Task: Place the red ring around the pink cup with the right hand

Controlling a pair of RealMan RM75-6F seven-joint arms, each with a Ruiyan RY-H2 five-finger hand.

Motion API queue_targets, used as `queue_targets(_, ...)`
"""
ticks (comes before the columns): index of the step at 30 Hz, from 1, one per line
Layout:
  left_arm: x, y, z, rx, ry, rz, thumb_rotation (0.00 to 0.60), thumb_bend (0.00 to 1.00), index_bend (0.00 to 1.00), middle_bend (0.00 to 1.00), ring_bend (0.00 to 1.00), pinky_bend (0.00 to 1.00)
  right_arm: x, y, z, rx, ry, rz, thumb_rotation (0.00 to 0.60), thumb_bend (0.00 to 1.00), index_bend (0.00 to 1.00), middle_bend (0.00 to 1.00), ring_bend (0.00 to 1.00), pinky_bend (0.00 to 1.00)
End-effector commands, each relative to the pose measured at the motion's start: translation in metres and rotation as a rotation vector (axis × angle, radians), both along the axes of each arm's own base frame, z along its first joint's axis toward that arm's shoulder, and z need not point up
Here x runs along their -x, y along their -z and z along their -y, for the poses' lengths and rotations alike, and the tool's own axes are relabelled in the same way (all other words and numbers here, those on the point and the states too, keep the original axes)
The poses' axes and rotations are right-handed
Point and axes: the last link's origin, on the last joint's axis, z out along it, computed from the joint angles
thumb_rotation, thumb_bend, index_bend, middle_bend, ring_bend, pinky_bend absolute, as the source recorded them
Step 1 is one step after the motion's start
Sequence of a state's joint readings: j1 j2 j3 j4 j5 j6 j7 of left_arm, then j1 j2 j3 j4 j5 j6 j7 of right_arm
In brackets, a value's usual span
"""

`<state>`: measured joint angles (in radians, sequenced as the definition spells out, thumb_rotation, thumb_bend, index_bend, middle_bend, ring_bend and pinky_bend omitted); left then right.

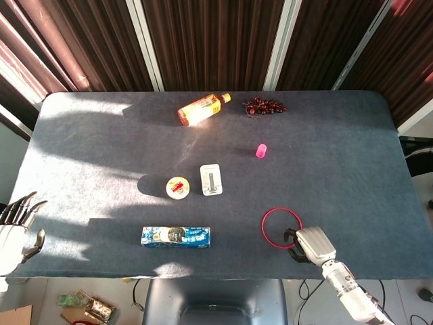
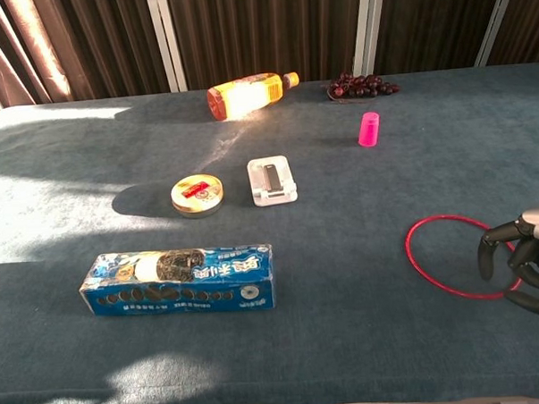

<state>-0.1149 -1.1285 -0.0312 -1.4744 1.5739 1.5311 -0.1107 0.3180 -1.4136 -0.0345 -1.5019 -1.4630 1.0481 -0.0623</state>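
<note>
Dark blue worktop (image 1: 101,135). Red ring (image 2: 462,255) lies flat, well short of the pink cup (image 2: 368,129). Right hand (image 2: 525,261) at ring's near rim — fingers (image 2: 487,257) curled, holding nothing. Risk: thin ring slipping from pinch.

ring (image 2: 460,255): red
cup (image 2: 368,129): bright pink
tabletop (image 2: 365,341): dark blue-grey
box (image 2: 181,279): blue, printed with dark biscuits
bottle (image 2: 247,93): orange
grapes (image 2: 361,85): dark red

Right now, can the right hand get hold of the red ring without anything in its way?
Probably yes. The right hand hangs at the ring's near right edge, its curled fingers at the rim of the red ring. The ring lies flat on bare table, apart from the pink cup.
</note>
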Motion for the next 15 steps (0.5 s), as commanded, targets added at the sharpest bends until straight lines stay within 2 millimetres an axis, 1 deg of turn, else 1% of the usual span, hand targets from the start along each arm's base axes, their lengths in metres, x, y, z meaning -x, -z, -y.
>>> queue_targets(1,0.0001,-0.0002,-0.0001,-0.001,-0.001,0.001,0.6,0.54,0.17,0.02,0.07,0.13,0.0005,0.0016,0.0,-0.003,0.001,-0.004,0.6,0.48,0.58,0.93,1.0,1.0)
queue_targets(15,0.0004,-0.0018,0.0003,-0.007,0.0,0.007,0.6,0.54,0.17,0.02,0.07,0.13,0.0029,0.0085,0.0018,-0.002,0.007,-0.01,0.6,0.48,0.59,0.93,1.0,1.0)
